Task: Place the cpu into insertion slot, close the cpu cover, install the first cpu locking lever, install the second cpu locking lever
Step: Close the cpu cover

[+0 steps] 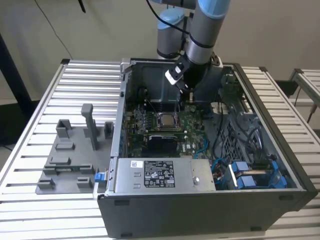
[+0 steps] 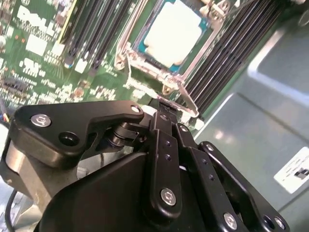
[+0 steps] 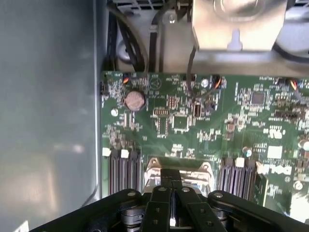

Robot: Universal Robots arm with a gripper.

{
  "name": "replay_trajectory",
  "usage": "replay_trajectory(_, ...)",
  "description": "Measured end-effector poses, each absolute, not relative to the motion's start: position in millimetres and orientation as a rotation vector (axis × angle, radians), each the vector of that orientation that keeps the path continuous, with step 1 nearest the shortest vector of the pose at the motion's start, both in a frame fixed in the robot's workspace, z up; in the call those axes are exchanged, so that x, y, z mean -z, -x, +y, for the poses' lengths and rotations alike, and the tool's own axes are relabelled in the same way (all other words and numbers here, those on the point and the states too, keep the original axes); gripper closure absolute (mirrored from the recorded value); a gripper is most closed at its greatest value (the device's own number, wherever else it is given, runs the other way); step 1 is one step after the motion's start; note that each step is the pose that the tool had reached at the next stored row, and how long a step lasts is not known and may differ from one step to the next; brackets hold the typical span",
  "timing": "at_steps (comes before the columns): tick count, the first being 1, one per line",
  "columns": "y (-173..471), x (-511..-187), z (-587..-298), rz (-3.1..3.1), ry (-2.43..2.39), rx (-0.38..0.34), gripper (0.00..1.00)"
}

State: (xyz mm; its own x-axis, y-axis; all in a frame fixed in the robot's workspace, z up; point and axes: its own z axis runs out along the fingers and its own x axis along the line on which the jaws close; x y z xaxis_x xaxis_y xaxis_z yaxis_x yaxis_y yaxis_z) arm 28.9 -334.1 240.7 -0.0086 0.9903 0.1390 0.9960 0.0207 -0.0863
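Cpu (image 2: 171, 31) sits flat and face up in the slot (image 1: 158, 120), at the middle of the board (image 3: 193, 121). It is square, so it has no long axis. Its edges run parallel to the memory slots (image 2: 231, 53). The cover (image 2: 129, 48) stands open at the side of the slot. Gripper (image 2: 166, 104) fingers are together, with the tips at the raised cover. Whether they pinch anything cannot be told.

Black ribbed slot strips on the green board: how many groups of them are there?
2. In the second wrist view, one group lies on one side of the cpu, the other group on the opposite side. More could be hidden from view.
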Motion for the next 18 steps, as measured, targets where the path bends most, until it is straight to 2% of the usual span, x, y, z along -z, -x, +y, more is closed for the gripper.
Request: replay_trajectory(18,14,-241,-329,-2.128,2.096,0.064,0.89)
